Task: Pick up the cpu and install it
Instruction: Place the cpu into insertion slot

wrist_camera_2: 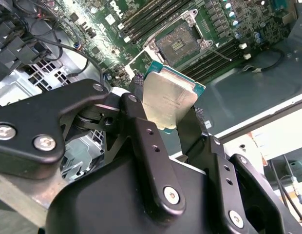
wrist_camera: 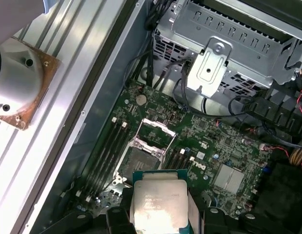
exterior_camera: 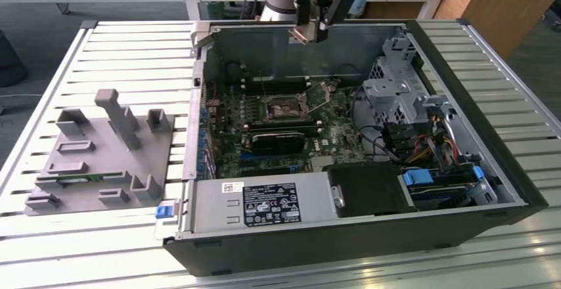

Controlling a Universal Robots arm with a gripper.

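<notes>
Silvery cpu is sitting clenched by its edges in the gripper, hanging at twelve o'clock from the open socket in the exterior view; keeping it level and corner-aligned is looking essential.

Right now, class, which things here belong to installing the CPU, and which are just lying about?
In the job: small square silvery-grey cpu, held in the black tool; open empty socket on the green motherboard; open black computer case.
Lying about: grey plastic parts holder on the slatted metal table; silver labelled power-supply box; grey metal drive cage.
</notes>
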